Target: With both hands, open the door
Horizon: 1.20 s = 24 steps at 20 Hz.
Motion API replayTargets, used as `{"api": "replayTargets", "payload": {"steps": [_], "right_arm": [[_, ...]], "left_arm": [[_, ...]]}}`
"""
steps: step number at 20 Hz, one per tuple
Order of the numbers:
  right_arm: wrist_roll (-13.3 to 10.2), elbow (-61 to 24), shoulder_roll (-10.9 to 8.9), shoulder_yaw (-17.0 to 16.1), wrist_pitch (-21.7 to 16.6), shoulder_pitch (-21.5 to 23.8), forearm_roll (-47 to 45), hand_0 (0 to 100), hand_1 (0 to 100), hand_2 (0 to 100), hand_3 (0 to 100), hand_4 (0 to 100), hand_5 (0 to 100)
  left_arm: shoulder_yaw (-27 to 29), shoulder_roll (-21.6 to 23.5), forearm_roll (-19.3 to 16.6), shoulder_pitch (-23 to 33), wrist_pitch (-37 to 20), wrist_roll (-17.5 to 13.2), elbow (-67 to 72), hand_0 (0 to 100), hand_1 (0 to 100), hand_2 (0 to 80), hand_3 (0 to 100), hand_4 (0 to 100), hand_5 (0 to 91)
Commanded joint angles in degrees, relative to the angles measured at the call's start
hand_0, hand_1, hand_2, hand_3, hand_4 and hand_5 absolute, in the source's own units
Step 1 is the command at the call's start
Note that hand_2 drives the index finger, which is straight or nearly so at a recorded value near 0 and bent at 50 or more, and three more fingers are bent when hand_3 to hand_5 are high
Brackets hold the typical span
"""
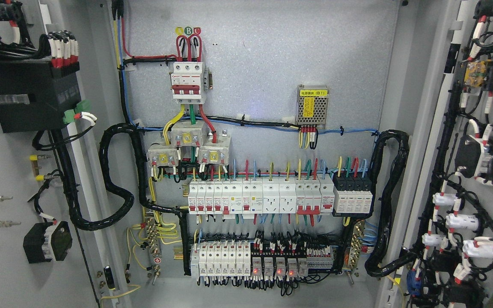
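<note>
- Two door leaves stand swung wide toward the viewer, the left door [2, 239] filling the near left edge and the right door [477, 179] the near right, so the cabinet reads as already open; by my judgement the opening itself is done or nearly so.
- Neither robot hand appears anywhere in the head view, so whether the fingers are wide, narrow or holding anything cannot be told, and nothing can be said of either arm's pose.
- On the left door's inner face sits a black box [32, 96] with red-capped leads, mounted there probably so its front parts show through the door when closed.
- A thick black cable loop [114, 184] hangs slack between that door and the cabinet body, likely left long so the leaf can swing without straining the wires.
- Farther back, on the grey backplate [272, 55], two rows of white breakers [259, 196] run across the middle and lower part.
- Above them a red-and-white main switch [188, 83] sits upper left, and a small vented power supply [313, 107] to its right.
</note>
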Motion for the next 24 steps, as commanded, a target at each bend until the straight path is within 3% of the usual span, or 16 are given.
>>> {"api": "replayTargets", "payload": {"steps": [1, 3, 7, 11, 14, 17, 20, 24], "right_arm": [[-1.5, 5.1, 0.55, -1.1, -0.1, 1.1, 0.2, 22, 0, 0, 0, 0, 0], [-4.0, 5.1, 0.64, -0.7, -0.1, 1.9, 0.2, 22, 0, 0, 0, 0, 0], [-4.6, 5.0, 0.81, -0.4, -0.1, 3.5, 1.8, 22, 0, 0, 0, 0, 0], [-4.9, 5.3, 2.57, -0.5, 0.0, 4.4, 1.8, 22, 0, 0, 0, 0, 0], [-7.2, 5.5, 4.06, -1.1, 0.2, 4.4, 1.8, 22, 0, 0, 0, 0, 0], [-7.2, 6.7, 4.33, -2.2, 0.3, 4.3, 1.8, 22, 0, 0, 0, 0, 0], [-7.2, 6.9, 4.51, -3.3, 0.5, 4.4, 1.6, 22, 0, 0, 0, 0, 0], [-7.4, 7.3, 4.51, -4.0, 0.5, 4.4, 1.0, 22, 0, 0, 0, 0, 0]], "left_arm": [[11.3, -2.2, 0.5, 1.7, 0.8, 0.1, -5.3, 30, 0, 2.7, 3, 4, 0.0], [12.9, -2.9, 1.2, 1.9, 2.9, 0.0, -5.2, 30, 0, 2.7, 3, 4, 0.0], [16.3, -5.6, 2.1, 2.1, 6.7, 0.0, -5.2, 30, 0, 2.7, 3, 4, 0.0], [21.5, -8.3, 2.2, 2.4, 9.7, -2.0, -5.2, 30, 0, 2.7, 3, 4, 0.0], [23.1, -8.8, 3.0, 2.4, 10.0, -3.3, -5.1, 30, 0, 2.7, 3, 4, 0.0], [25.8, -10.1, 4.2, 2.4, 12.4, -3.3, -5.1, 30, 0, 2.7, 3, 4, 0.0], [28.6, -10.2, 8.4, 2.3, 14.0, -3.3, -5.1, 30, 0, 2.7, 3, 4, 0.0], [30.6, -10.2, 9.0, 2.3, 14.6, -3.4, -5.0, 30, 0, 2.7, 3, 4, 0.0]]}}
